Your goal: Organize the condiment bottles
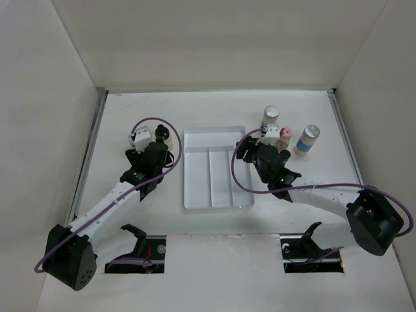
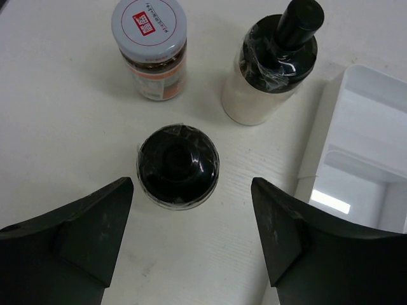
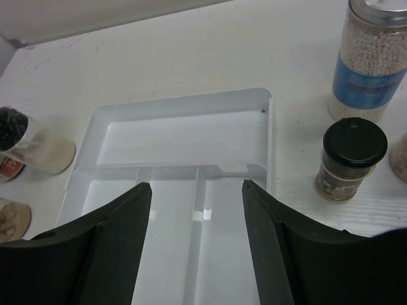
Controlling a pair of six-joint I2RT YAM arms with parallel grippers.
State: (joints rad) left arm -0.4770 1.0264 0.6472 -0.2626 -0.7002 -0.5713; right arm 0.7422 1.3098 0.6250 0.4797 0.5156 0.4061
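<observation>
Left gripper (image 2: 191,187) spread either side of the black-capped bottle (image 2: 178,166), not touching | we fear an off-centre squeeze could tip it toward the white-lidded jar (image 2: 149,47) just beyond | right gripper (image 3: 197,187) spread and empty over the tray (image 3: 184,127); dropping, we could clip a divider.

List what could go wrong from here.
The left gripper, jaws open, straddles the black-capped bottle; its film-wrapped cap looks slick and might slip. The silver-lidded jar and tall bottle stand close beyond it and could be knocked. The right gripper, open over the tray, could clip the black-lidded jar beside it.
</observation>
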